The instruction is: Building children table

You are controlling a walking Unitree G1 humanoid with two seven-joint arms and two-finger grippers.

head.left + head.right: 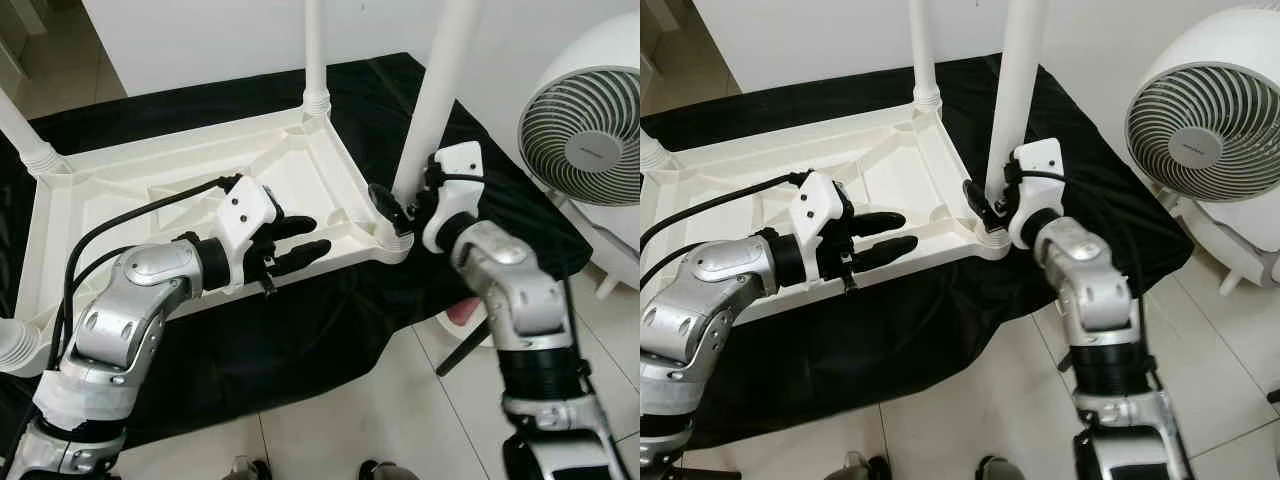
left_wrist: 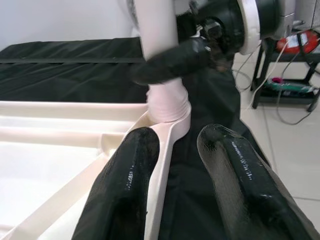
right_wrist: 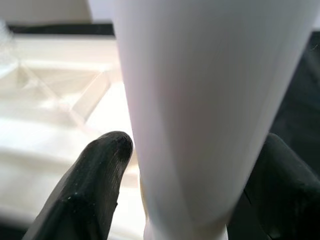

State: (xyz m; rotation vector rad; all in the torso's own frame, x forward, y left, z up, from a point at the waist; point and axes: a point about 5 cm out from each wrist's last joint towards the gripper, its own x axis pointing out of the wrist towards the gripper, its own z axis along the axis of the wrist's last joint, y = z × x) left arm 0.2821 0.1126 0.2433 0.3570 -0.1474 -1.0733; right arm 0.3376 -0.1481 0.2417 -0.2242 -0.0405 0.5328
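A white plastic children's table (image 1: 150,190) lies upside down on a black cloth (image 1: 300,340), its legs pointing up. My right gripper (image 1: 395,212) is open around the near-right table leg (image 1: 435,90) just above its corner socket; in the right wrist view a black finger (image 3: 97,175) is on each side of the leg (image 3: 200,100). My left gripper (image 1: 318,234) is open over the table's front rim, left of that corner. In the left wrist view its fingers (image 2: 130,165) straddle the rim, and the leg's base (image 2: 167,105) stands ahead.
Other legs stand at the far corner (image 1: 315,50), far left (image 1: 25,135) and near left (image 1: 10,345). A white round fan (image 1: 590,130) stands on the tiled floor (image 1: 380,420) to the right. A rack with cables (image 2: 295,60) is beyond the cloth.
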